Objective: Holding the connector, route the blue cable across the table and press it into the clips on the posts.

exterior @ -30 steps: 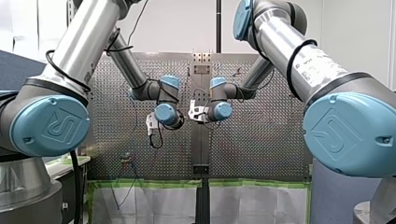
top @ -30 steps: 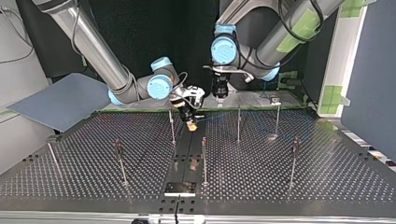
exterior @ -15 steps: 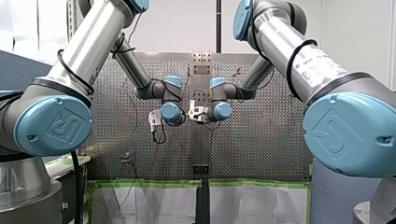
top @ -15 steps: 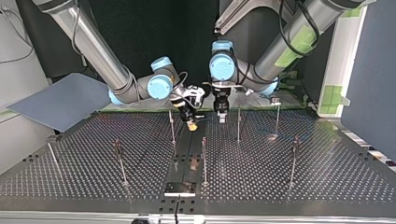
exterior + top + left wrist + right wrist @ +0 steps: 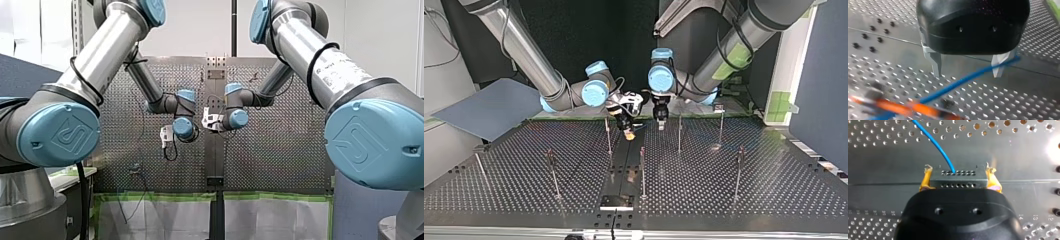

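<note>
My right hand clamps the connector between its yellow pads, unmoved over the last second, and the blue cable leaves the connector's face toward 11 o'clock over the bench. My left hand, fingers wide, has come down and forward to straddle that cable, and in the top view it now sits at 3 o'clock of the right hand, the nearest post just past it. Judgement: nothing is clipped yet; the left hand is placed to grip and guide the cable.

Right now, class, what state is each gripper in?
Left gripper: open; blue cable runs by it, unclamped.
Right gripper: shut on the connector.
</note>
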Available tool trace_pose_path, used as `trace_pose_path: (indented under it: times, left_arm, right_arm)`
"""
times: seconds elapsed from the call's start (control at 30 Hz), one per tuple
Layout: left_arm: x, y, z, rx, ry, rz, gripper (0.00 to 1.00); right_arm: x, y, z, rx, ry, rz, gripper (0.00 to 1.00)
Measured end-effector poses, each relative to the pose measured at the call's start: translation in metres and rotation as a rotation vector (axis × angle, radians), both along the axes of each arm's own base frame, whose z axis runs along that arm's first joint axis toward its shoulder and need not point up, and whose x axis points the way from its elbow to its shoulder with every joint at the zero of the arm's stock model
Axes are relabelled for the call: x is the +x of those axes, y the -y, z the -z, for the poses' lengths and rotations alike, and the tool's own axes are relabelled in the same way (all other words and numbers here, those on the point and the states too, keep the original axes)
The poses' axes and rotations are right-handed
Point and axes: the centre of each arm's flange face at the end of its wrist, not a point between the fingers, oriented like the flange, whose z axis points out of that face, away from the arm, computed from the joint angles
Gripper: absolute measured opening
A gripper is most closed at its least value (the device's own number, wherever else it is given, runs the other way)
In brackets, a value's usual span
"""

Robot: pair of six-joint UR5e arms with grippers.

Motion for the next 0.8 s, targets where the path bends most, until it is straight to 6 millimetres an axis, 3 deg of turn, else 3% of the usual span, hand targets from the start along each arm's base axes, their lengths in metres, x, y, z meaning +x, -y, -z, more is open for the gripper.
trace_pose_path:
  times: [0.13,0.4,0.8]
  left_arm:
    - [0.0,-0.003,0.013,0.008,-0.018,-0.016,1.0]
    - [0.002,-0.005,0.014,-0.003,-0.012,-0.029,1.0]
    - [0.003,-0.005,-0.019,-0.054,0.034,-0.045,1.0]
  right_arm:
    - [-0.001,0.001,0.0,-0.001,0.0,0.002,0.0]
    - [-0.002,0.003,0.001,0.0,0.0,0.004,0.0]
    - [-0.002,0.003,0.002,0.0,0.0,0.005,0.0]
